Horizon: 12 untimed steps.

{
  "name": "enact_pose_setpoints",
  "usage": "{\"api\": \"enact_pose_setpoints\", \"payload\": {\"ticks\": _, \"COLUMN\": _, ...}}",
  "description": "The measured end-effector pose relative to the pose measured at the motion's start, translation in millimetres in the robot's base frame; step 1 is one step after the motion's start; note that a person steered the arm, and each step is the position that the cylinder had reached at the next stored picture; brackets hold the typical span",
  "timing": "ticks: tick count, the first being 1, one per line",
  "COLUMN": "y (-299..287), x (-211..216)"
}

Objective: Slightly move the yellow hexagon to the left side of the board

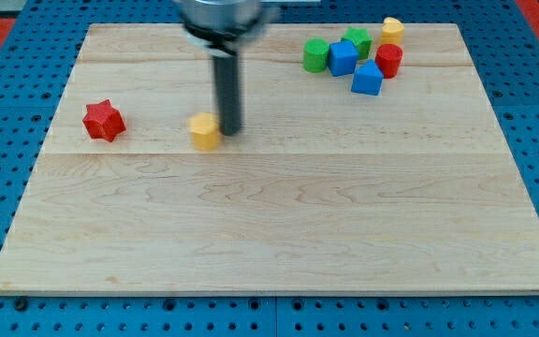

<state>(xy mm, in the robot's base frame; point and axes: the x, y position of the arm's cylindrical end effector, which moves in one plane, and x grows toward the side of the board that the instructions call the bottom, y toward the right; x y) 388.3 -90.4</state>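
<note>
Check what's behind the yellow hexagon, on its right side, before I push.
My tip stands right against the yellow hexagon on the view's right, touching or nearly so. The rod hides the board directly behind it; nothing else shows nearby.

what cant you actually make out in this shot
- Camera view: whether my tip touches the yellow hexagon on its right; no gap is resolvable.
- The arm above the rod is cut off by the view's top edge and blurred.
- In the cluster at the view's top right, the green block is partly hidden by the blue block; its shape is unclear.
</note>
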Motion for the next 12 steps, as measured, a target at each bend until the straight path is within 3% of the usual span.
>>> {"api": "enact_pose_setpoints", "payload": {"ticks": 1, "y": -16.4, "x": -7.7}}
{"api": "enact_pose_setpoints", "payload": {"ticks": 2, "y": 35.6, "x": -5.6}}
{"api": "enact_pose_setpoints", "payload": {"ticks": 3, "y": 33.8, "x": -2.5}}
{"api": "enact_pose_setpoints", "payload": {"ticks": 5, "y": 31.2, "x": 71.8}}
{"api": "enact_pose_setpoints", "payload": {"ticks": 6, "y": 24.5, "x": 73.5}}
{"api": "enact_pose_setpoints", "payload": {"ticks": 10, "y": -41.3, "x": -31.1}}
{"api": "enact_pose_setpoints", "payload": {"ticks": 12, "y": -53.4, "x": -43.3}}
